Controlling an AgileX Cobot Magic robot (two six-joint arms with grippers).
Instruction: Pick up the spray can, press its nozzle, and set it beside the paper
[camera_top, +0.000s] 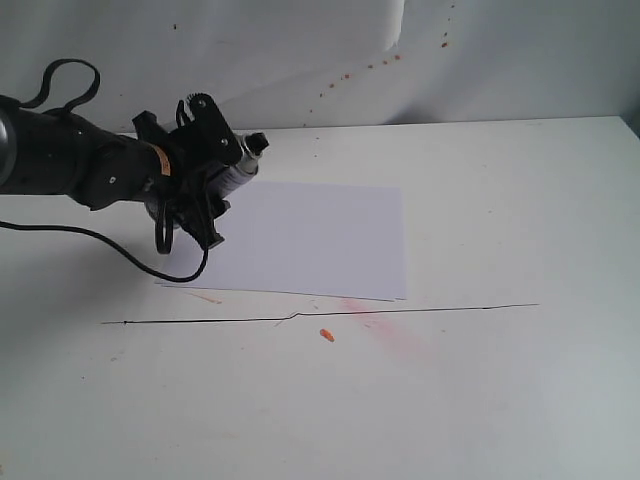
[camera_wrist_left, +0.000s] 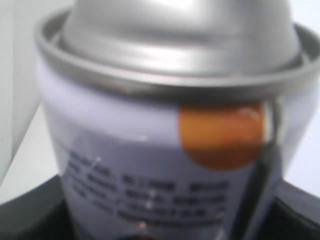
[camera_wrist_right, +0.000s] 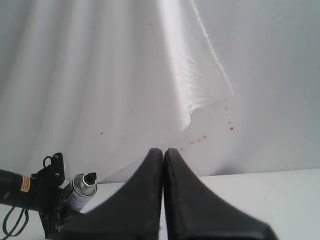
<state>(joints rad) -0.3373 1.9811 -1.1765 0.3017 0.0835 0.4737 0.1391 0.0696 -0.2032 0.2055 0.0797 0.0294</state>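
Silver metal, the spray can (camera_top: 238, 172) is clamped in the closed fingers of the left gripper (camera_top: 213, 178), at the far left corner of the paper (camera_top: 310, 240). Its long axis is tilted, with the black nozzle (camera_top: 258, 143) pointed up and toward the right of the exterior view. A white table (camera_top: 500, 200) lies beneath, and a white cloth backdrop (camera_wrist_right: 100, 75) is hung behind. An orange dot (camera_wrist_left: 220, 135) and blurred dark text are seen on the pale label. The right gripper (camera_wrist_right: 163, 160) is seen with its fingers pressed together.
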